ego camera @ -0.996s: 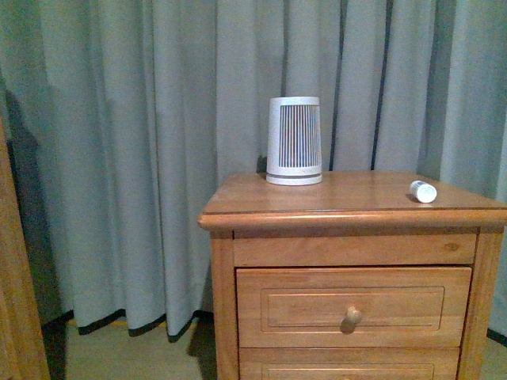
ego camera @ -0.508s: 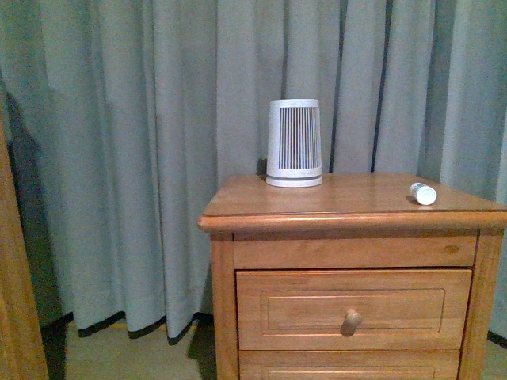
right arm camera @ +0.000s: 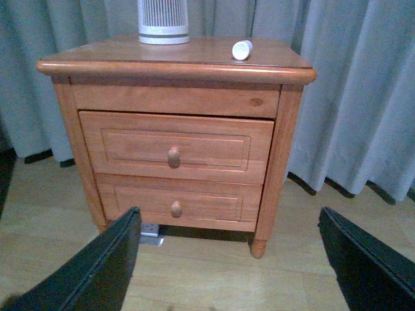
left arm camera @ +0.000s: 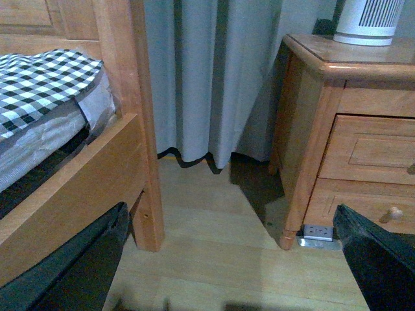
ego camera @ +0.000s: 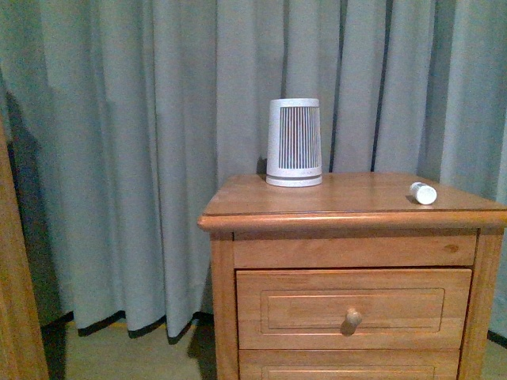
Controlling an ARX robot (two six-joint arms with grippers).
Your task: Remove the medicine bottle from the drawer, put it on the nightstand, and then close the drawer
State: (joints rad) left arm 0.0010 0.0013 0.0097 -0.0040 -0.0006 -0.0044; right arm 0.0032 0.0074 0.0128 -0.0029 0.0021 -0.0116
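Honey-wood nightstand (ego camera: 333,198) stands in front of grey curtains (ego camera: 142,158). Medicine bottle (ego camera: 423,192) lies on its side on the top, near the right edge toward the front, cap end facing forward. White-and-grey ribbed device (ego camera: 294,142) stands upright at the back of the top, well apart from the bottle. Upper drawer (ego camera: 352,307) is shut flush with the frame, round knob (ego camera: 352,319) in the middle; lower drawer (right arm camera: 178,203) also shut.

Right wrist view: right gripper (right arm camera: 227,259) jaws spread wide, nothing between them, out in front of the cabinet above the wood floor (right arm camera: 194,278), apart from the drawers. Bottle (right arm camera: 242,49) visible on the top from here too.

Left wrist view: left gripper (left arm camera: 230,265) jaws wide apart and empty, low over the floor between the bed frame (left arm camera: 84,175) and the nightstand's side. Checked bedding (left arm camera: 39,84) sits on the bed. A power strip (left arm camera: 316,234) sits by the nightstand's foot.
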